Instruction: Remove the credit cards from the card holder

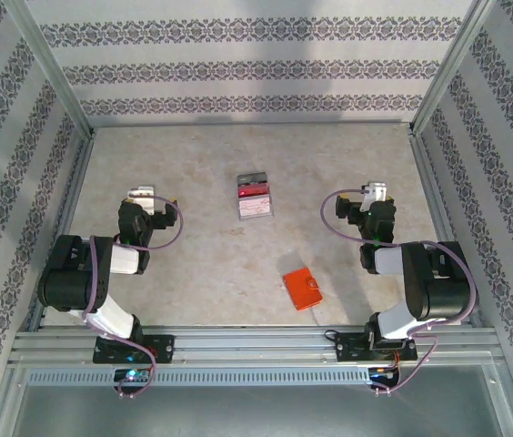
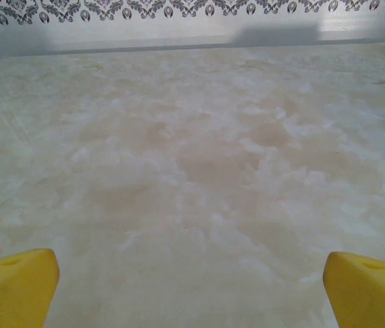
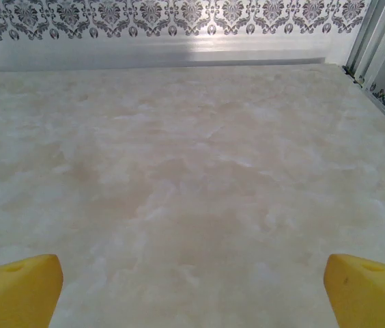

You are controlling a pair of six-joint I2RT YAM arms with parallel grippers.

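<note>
Overhead camera first: your card holder [image 1: 302,289] lies flat on the bench [image 1: 193,164], orange side up. It is a little right of centre and toward the near edge. It's turned at an angle, with its small snap tab on the right-hand edge, and from here it looks folded shut. It lies apart from both arms.

Farther back, about mid-bench, you've got the clear tray [image 1: 255,197] with red and pale contents. It is well apart from the holder, which lies to its near right.

Now your left end effector [image 1: 140,195]: it's over the left side of the bench, pointing toward the far wall [image 1: 256,68], well apart from the holder. On the left wrist camera, its yellow fingers [image 2: 15,287] sit in the two bottom corners. They are spread wide, with bare marbled bench between them and nothing gripped.

Over to your right end effector [image 1: 377,193]: it's above the right side of the bench, also aimed at the far wall. The right wrist camera shows its yellow fingers [image 3: 16,290] in the same two-corner position. They are wide apart, with pale bench surface between them, and are clamped on nothing.

The holder lies to the near left of that right end effector, closer to it than to the left one. Both arms are folded back, their bases bolted to the metal rail [image 1: 256,341] along the near edge. The patterned far wall shows at the top of both wrist views.
</note>
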